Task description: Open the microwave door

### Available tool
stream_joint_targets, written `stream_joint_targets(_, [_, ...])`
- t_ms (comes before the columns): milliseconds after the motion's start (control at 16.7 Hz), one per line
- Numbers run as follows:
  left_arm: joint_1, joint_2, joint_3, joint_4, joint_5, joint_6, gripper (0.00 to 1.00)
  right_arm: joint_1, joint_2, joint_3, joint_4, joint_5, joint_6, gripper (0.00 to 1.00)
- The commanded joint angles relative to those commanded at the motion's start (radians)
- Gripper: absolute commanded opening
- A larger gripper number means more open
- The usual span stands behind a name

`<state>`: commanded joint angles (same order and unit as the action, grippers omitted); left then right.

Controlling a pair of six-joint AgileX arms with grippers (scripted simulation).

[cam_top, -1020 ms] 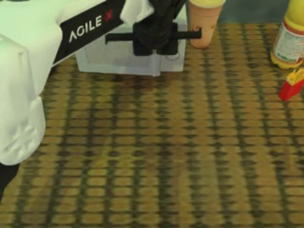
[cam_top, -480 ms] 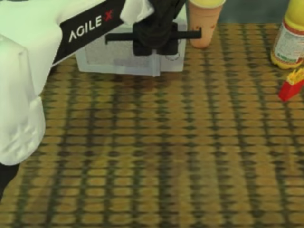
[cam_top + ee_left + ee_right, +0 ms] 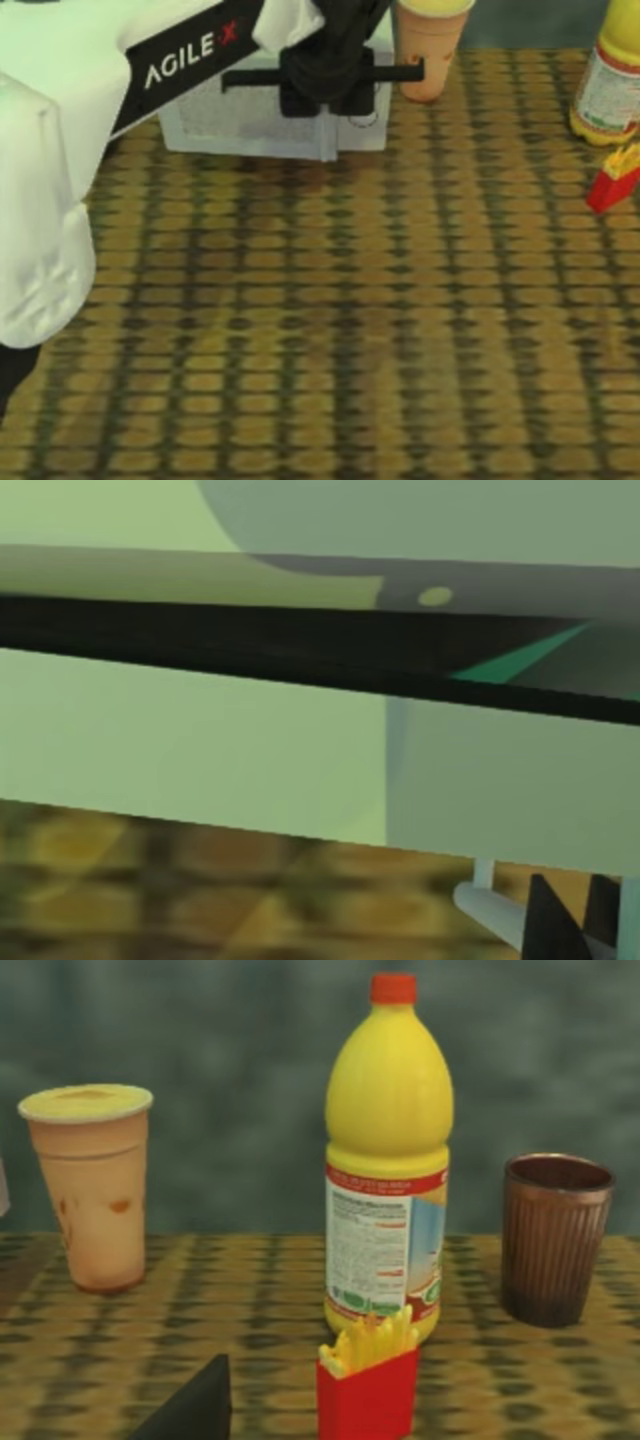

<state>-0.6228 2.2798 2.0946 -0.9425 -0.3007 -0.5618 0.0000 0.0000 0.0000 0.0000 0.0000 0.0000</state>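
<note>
The microwave (image 3: 372, 128) stands at the table's back, left of centre, and its door (image 3: 245, 120) with the speckled mesh window faces the front. My left gripper (image 3: 328, 105) reaches over the microwave's top to the door's pale handle bar (image 3: 330, 140). In the left wrist view the door (image 3: 200, 750) crosses the frame. There the left gripper (image 3: 580, 920) is shut on the handle (image 3: 495, 910), with a black finger on either side of it. The right gripper (image 3: 190, 1405) is parked off the top view, low over the table on the right.
An orange drink cup (image 3: 430, 50) stands just right of the microwave. A yellow bottle (image 3: 610, 85) and a red box of fries (image 3: 612, 180) sit at the back right. A brown tumbler (image 3: 555, 1240) stands beside the bottle. The woven mat (image 3: 350, 330) covers the table.
The left arm's white elbow link has shifted very slightly. The gripper stays at the door handle and the door looks the same.
</note>
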Motion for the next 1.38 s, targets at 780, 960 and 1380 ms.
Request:
stream_joint_targets(780, [0.005,-0.095,-0.159,0.087,0.038,0.084,0.00,0.000,0.000,0.000,0.000,0.000,0.000,1.00])
stream_joint_targets(960, [0.005,-0.095,-0.159,0.087,0.038,0.084,0.00,0.000,0.000,0.000,0.000,0.000,0.000,1.00])
stream_joint_targets(1380, [0.005,-0.095,-0.159,0.087,0.038,0.084,0.00,0.000,0.000,0.000,0.000,0.000,0.000,1.00])
